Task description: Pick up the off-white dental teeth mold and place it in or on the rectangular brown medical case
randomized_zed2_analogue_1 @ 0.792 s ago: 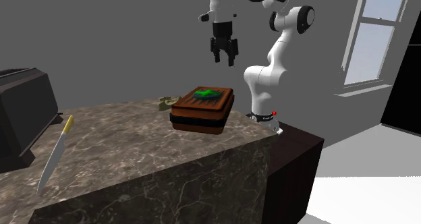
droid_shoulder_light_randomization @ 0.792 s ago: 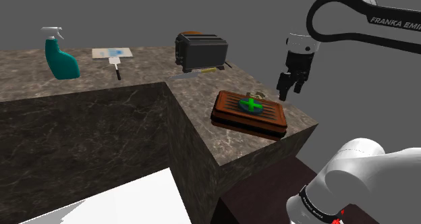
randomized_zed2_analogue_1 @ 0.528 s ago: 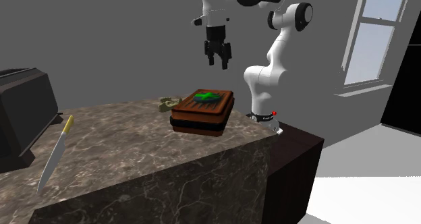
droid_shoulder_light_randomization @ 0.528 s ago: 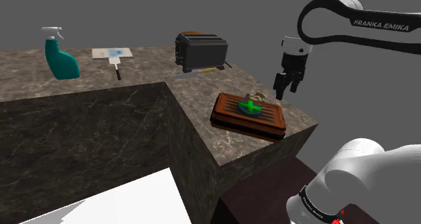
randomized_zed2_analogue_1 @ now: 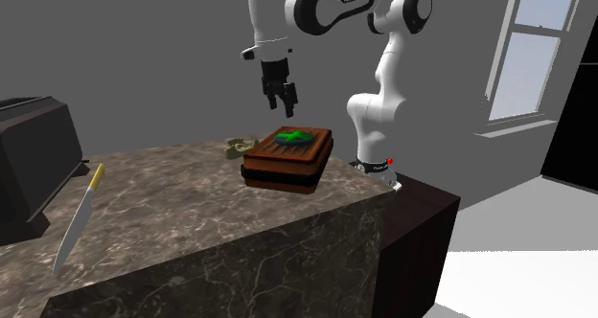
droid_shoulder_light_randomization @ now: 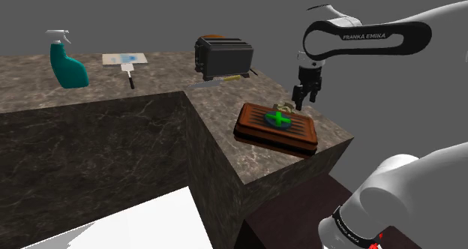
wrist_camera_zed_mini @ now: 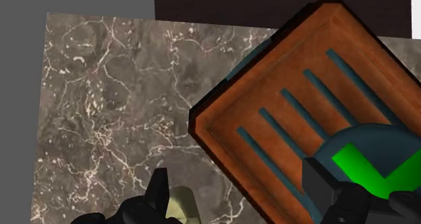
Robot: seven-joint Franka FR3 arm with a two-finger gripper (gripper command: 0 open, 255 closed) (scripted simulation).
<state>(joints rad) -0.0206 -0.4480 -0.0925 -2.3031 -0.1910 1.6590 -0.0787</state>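
The brown rectangular case lies flat near the counter's corner, with a green cross on a dark disc on its lid. The small pale teeth mold sits on the stone just behind the case, partly hidden by it; it is beside the case as a small mold in the second exterior view. My gripper hangs open above the case's far edge, close to the mold. In the wrist view the mold peeks out by one finger, with the case under the other and the gripper holding nothing.
A black toaster and a knife stand further back on the marble counter. A teal spray bottle and a pale flat tool sit on the far counter. The counter edge drops off just beyond the case.
The arm swung toward the shoulder view's left and came lower, from off the counter's edge to above the case's far side by the mold. The fingers stayed open.
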